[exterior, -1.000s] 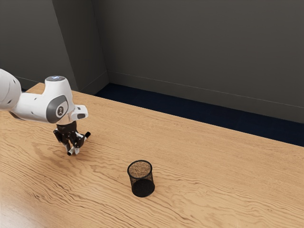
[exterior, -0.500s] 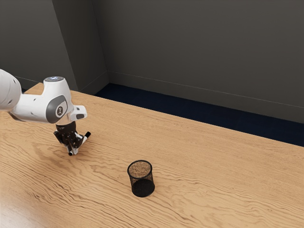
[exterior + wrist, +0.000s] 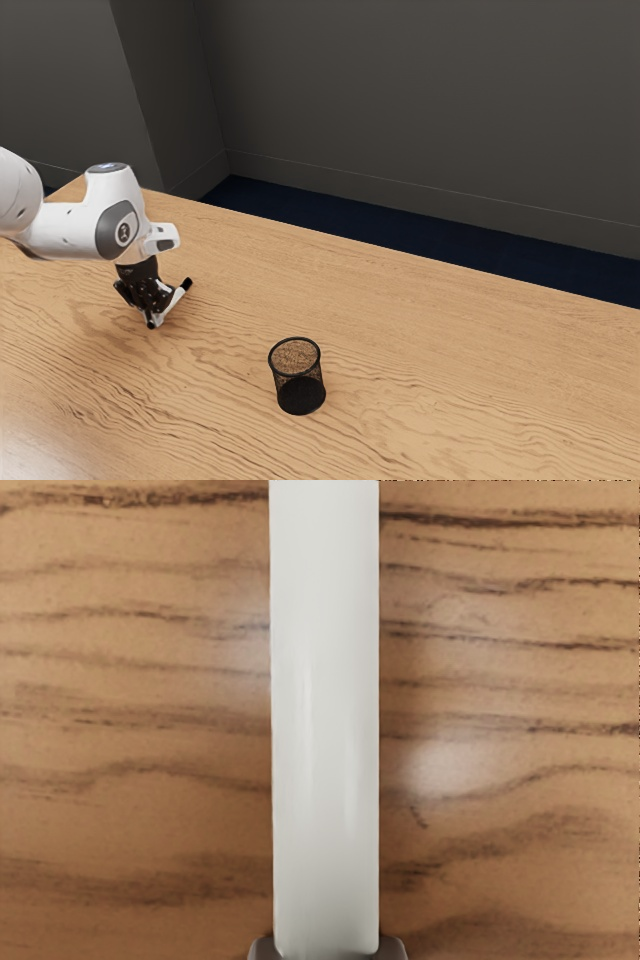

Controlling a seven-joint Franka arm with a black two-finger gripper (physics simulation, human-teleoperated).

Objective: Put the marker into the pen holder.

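Ext. view: I'm seeing the white arm (image 3: 75, 232) coming in from the exterior view's left and reaching over the desk (image 3: 440, 370), w/ the black tool (image 3: 157, 310) pointing down, low above the wood. Tool state: it is pinching the marker (image 3: 176, 299), its two fingers closing on the white barrel from two sides. Marker pos.: it is sitting in the tool's grip at a slant, one black end sticking out toward the exterior view's right, the other black end showing just under the fingertips. Whether that lower end is touching the desk, I'm not able to tell. Pen holder (image 3: 299, 381): black mesh, round, standing upright on the desk w/ its rim facing up; it is standing well apart from tool & marker, toward the exterior view's right and nearer the camera. Marker is lying outside the holder. Wrist view: the marker's white barrel is running straight across the wood grain, approx. at right angles to it, w/ a grey part showing on both sides of its near end; pale glare spots are showing on the wood beside it. Bkgd.: a dark grey wall (image 3: 420, 100) is rising behind a dark blue floor (image 3: 400, 232) past the desk's far edge.
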